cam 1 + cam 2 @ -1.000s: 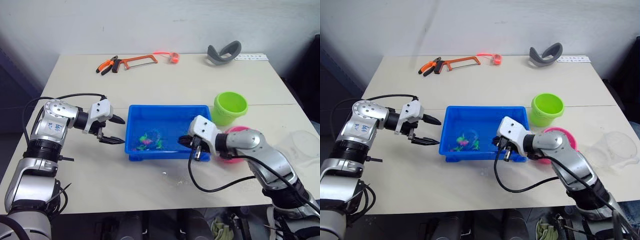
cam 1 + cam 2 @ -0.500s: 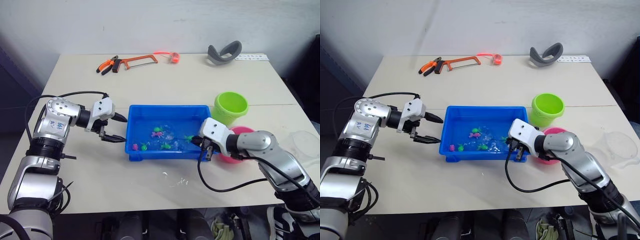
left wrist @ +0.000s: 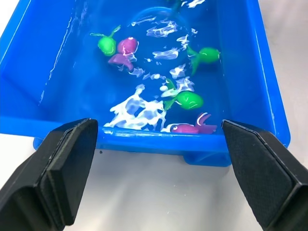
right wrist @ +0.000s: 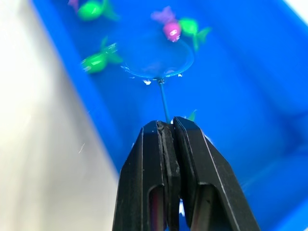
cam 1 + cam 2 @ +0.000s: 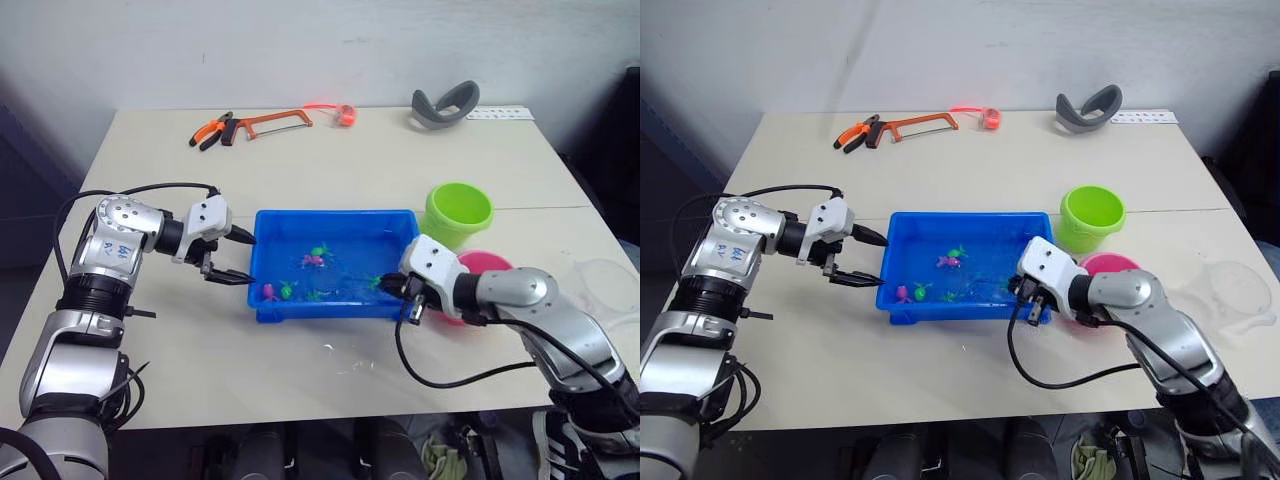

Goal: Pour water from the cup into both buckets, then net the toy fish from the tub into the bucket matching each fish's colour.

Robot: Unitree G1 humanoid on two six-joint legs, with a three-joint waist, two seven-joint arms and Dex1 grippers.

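At nine o'clock of the blue tub (image 5: 270, 228), the left gripper (image 5: 233, 258) hovers just beside its short wall, fingers spread wide around nothing. Green and pink toy fish (image 3: 185, 99) float in the tub's water, and at its three o'clock end the right gripper (image 5: 395, 289) pinches the net (image 4: 157, 61) by its thin handle, the hoop dipped among the fish. Further toward three o'clock stand the green bucket (image 5: 460, 212) and pink bucket (image 5: 485, 268), with the clear cup (image 5: 1228, 284) near the table edge.
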